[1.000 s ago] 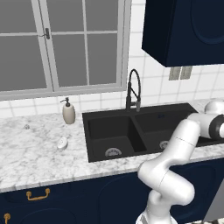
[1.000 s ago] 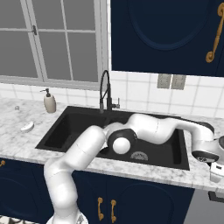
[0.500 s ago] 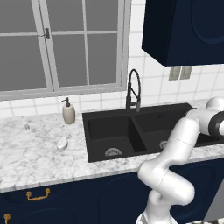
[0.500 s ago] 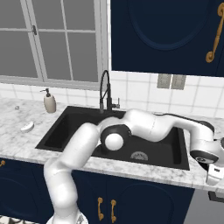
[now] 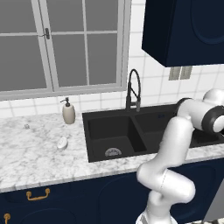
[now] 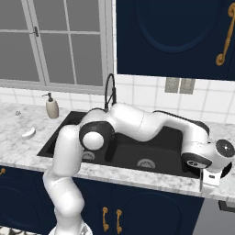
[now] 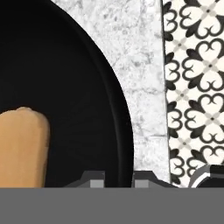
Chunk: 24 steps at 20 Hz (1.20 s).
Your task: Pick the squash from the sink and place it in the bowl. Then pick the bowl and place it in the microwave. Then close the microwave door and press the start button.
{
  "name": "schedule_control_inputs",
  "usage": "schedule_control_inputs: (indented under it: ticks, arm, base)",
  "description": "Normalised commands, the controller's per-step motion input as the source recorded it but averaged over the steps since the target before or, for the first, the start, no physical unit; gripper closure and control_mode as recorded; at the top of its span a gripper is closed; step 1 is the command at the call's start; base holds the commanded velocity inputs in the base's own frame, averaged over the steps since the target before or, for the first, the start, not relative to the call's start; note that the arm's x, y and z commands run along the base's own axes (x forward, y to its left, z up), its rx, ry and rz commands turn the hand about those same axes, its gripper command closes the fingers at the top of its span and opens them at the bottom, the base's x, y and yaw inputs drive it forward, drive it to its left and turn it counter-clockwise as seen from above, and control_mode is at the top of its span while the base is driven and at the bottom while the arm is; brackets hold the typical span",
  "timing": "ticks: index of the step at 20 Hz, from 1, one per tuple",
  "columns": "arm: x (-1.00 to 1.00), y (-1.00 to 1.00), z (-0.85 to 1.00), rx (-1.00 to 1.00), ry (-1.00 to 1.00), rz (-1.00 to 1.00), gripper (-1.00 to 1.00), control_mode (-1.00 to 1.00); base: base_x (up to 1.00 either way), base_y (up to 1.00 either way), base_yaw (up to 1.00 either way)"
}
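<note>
The white arm has shifted left; its two-finger gripper pinches the glossy black bowl's rim, stubby orange-tan squash lying inside.

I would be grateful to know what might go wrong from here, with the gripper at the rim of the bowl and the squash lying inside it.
1. The gripper straddles the bowl at its thin rim; a one-sided hold could let it tilt or slip on lifting.
2. The squash lies loose inside and might roll out.
3. The bowl sits near the counter edge, above the patterned floor.
</note>
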Motion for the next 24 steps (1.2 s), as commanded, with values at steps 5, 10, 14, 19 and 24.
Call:
schedule_control_inputs:
  ticks: [5, 10, 14, 19, 24]
  arm:
    - [-0.19, 0.73, 0.62, 0.0, 0.04, 0.14, 1.0, -1.0]
    - [-0.01, 0.95, 0.58, 0.0, 0.14, 0.11, 1.0, -1.0]
    - [-0.02, 1.0, 0.48, 0.0, 0.13, 0.1, 1.0, -1.0]
    - [-0.29, 0.99, 0.17, 0.0, 0.01, 0.06, 1.0, -1.0]
    - [-0.39, 0.95, 0.19, 0.0, 0.0, 0.03, 1.0, -1.0]
  base:
    - [0.0, 0.0, 0.0]
    - [0.0, 0.0, 0.0]
    - [0.0, 0.0, 0.0]
    - [0.0, 0.0, 0.0]
    - [0.0, 0.0, 0.0]
